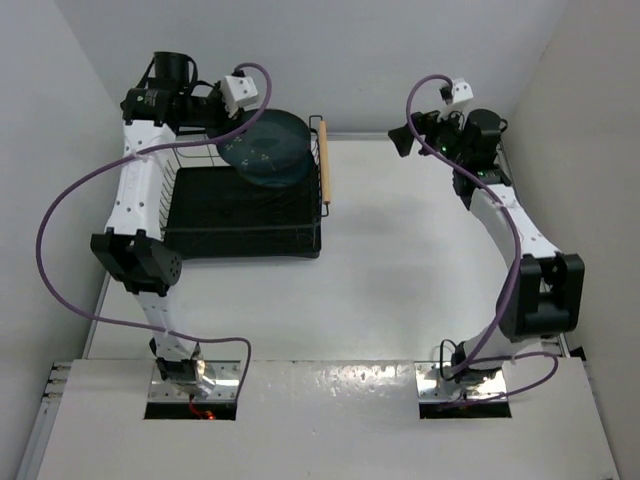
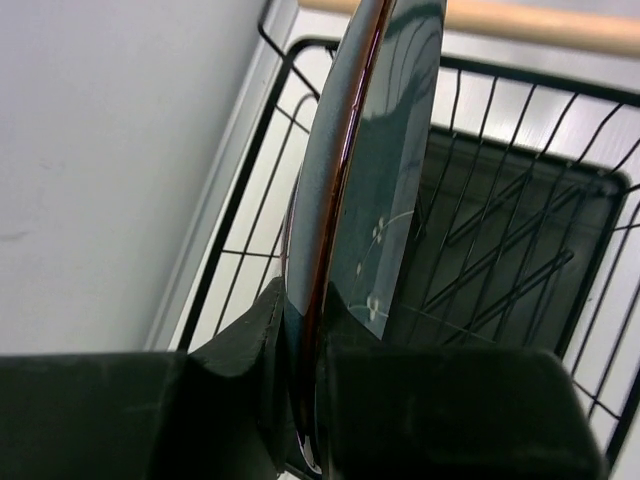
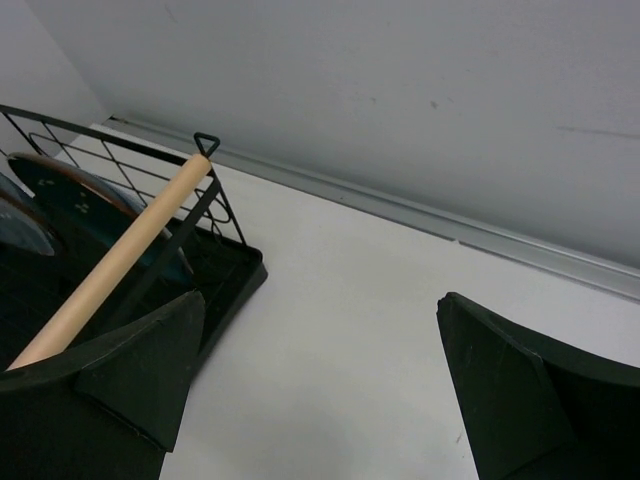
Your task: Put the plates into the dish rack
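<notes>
While the left gripper (image 2: 312, 420) pinches a dark teal plate (image 2: 375, 190) by its rim, the plate stands on edge over the far end of the black wire dish rack (image 2: 520, 160), close to the wooden handle (image 2: 540, 25). Its lower rim does not look seated yet. I judge this as the placing step. The right gripper (image 3: 320, 390) has its fingers spread and holds nothing, hovering over the bare white table (image 3: 380, 300) just beside the rack. Its camera shows what seems to be the other plate (image 3: 80, 205) behind that handle, perhaps already standing in the rack (I cannot tell for sure). Next I would lower the held plate straight down between the wires, keep it upright and clear of its neighbour, then let go.
</notes>
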`<state>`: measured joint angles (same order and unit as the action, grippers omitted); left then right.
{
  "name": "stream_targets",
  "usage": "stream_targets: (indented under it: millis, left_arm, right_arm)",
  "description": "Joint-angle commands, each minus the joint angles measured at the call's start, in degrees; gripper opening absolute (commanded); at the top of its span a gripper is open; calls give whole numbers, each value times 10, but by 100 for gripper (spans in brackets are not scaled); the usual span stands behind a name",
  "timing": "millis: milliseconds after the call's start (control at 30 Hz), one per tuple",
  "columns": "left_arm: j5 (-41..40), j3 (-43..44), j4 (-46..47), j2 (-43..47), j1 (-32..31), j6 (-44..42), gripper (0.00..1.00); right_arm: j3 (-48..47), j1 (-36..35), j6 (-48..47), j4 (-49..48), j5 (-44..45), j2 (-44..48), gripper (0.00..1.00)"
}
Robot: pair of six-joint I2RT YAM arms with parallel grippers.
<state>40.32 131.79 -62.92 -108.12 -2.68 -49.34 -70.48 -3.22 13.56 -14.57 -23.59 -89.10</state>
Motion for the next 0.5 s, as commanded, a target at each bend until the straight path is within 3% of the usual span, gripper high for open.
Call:
stream_targets:
  millis: [0, 467]
  left_arm:
    - [7, 23, 60, -2, -14, -34, 0]
    - [-58, -29, 90, -52, -51, -122, 0]
  right_arm:
    - [-44, 3, -3, -12, -20, -35, 99]
    - [-95, 24, 13, 17, -9, -117, 99]
